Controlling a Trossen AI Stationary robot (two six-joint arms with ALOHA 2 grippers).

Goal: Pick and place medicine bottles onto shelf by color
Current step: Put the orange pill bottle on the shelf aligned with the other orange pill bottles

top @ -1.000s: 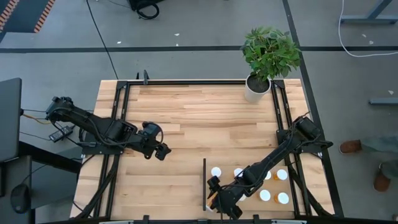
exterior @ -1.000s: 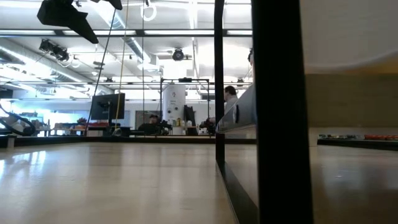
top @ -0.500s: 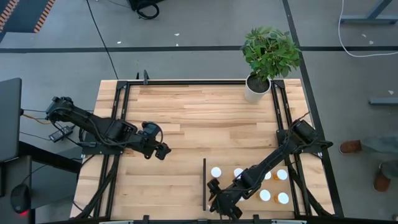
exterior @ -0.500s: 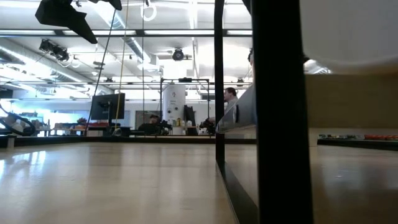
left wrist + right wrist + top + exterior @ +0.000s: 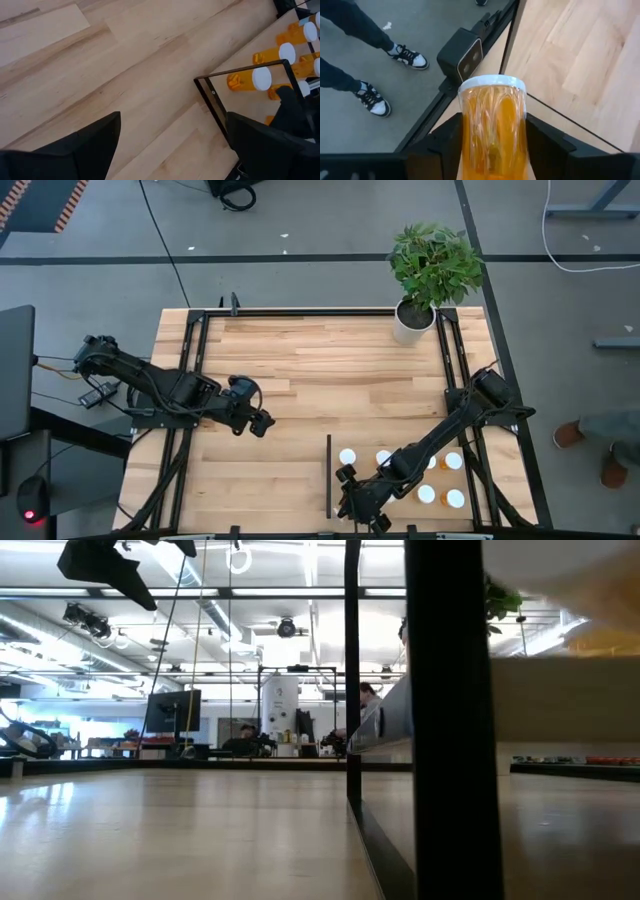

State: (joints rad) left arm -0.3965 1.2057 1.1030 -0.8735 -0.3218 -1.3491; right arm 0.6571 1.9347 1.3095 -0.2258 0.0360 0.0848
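Note:
The shelf lies at the table's near right, bounded on its left by a black strip. Several white-capped medicine bottles stand on it; the left wrist view shows their orange bodies. My right gripper reaches to the shelf's near-left corner. It is shut on one orange bottle with a white cap. My left gripper hangs open over bare planks at the table's left, with nothing between its fingers. My right gripper pinches the bottle's orange body between its two fingers, one on each side, below the cap. The fingers slant down toward the table's near edge. The bottle lies along them, its cap pointing away from the wrist. Whether its hidden end rests on the shelf, I cannot tell.
A potted plant stands at the far right corner. A small black camera box sits on the frame at the near edge, just beyond the held bottle. A person's feet stand on the floor there. Bare planks fill the table's middle.
In the low view the bottle's white cap, close before the camera, has gone up and to the right and tipped, and some orange now shows beside it. My right gripper has stayed at the shelf's near-left corner.

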